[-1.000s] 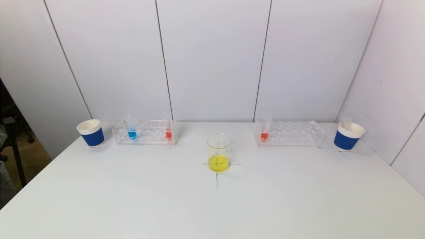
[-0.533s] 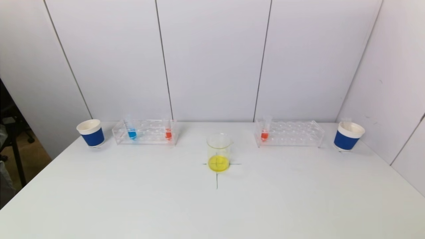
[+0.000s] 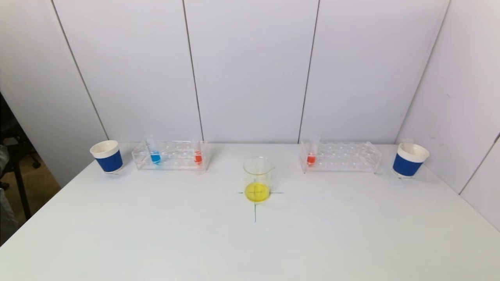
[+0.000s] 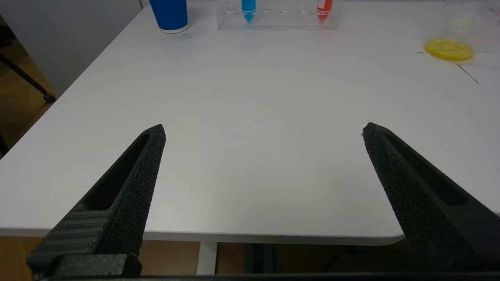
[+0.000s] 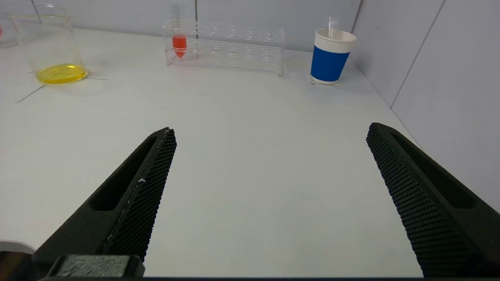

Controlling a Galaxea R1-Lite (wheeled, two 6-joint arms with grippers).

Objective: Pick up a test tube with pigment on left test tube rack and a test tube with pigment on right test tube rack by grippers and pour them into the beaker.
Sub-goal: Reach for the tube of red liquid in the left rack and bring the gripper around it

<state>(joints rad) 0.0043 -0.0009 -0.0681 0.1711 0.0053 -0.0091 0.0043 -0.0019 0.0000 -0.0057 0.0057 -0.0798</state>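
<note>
Left gripper: wide open, holding nothing, low near the front edge, pointing forward.
Right gripper: wide open too, holding nothing, low and pointing forward.
Arms: both pulled back close to the robot, out of sight from the head view.

1. Head view: high, facing 12 o'clock over the table.
2. Wrist views: low at the near edge, facing 12 o'clock.
3. All share the beaker.
</note>
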